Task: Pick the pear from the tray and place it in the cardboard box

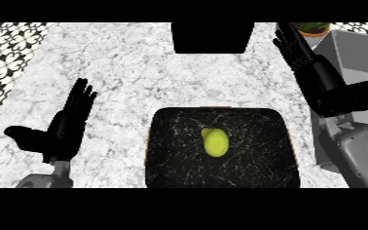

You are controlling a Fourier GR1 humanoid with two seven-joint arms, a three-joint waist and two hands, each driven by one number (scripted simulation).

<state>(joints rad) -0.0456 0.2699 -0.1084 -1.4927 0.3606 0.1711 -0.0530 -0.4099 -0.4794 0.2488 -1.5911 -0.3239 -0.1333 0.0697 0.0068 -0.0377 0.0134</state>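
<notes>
The pear [215,142] lies in the middle of the tray [173,170], a dark tray with a speckled floor and a thin brown rim. It is yellow-green and it rests on its side; nothing touches it. The tray stands on the bench [122,68] at the near edge, a little to the right of the middle. The bench has a pale marble top with grey veins.

The box [212,37] stands at the far edge of the bench, almost straight behind the tray and well apart from it. It looks very dark, so I cannot tell what is in it.

The left hand [64,126] is over the bench to the left of the tray, near the front edge. Its fingers are straight and point away, the thumb is spread to the side, and it holds nothing.

The right hand [293,46] is at the far right corner of the bench, just beside the box. Its fingers are also stretched out and it holds nothing. Behind it, at the corner, a small green plant [313,27] shows.
</notes>
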